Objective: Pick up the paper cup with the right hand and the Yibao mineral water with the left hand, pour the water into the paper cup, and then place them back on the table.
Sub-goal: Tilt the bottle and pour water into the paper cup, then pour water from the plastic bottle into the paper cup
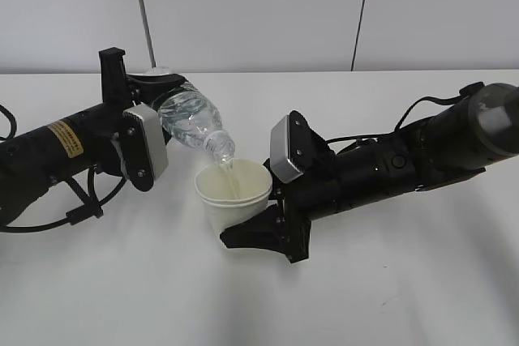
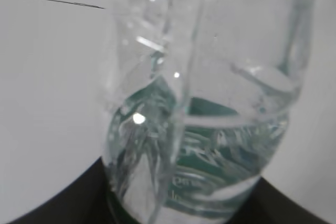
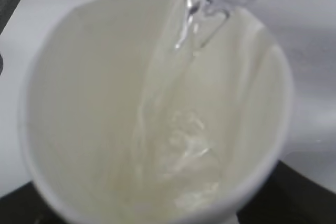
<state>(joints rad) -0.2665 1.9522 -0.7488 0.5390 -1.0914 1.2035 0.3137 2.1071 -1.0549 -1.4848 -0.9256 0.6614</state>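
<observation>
My left end effector (image 1: 154, 131) gripped the tilted Yibao mineral water (image 1: 190, 119), mouth toward four o'clock, streaming into the paper cup (image 1: 233, 194) clamped by my right end effector (image 1: 263, 228) above the tabletop (image 1: 389, 297).

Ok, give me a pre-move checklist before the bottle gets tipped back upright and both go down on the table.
1. Bottle mouth over the paper cup: ok, the neck of the Yibao mineral water sits just above the rim.
2. Stream landing inside: ok, water runs down the cup's inner wall in the right wrist view; no spill shows on the table.
3. Fill level: ok, only the bottom of the cup holds water.
4. Left hand grip on the bottle: ok, it holds the tilted bottle off the table.
5. Right hand grip on the cup: ok, cup held tilted toward the bottle.
6. Water left in the bottle: ok, some remains.
</observation>
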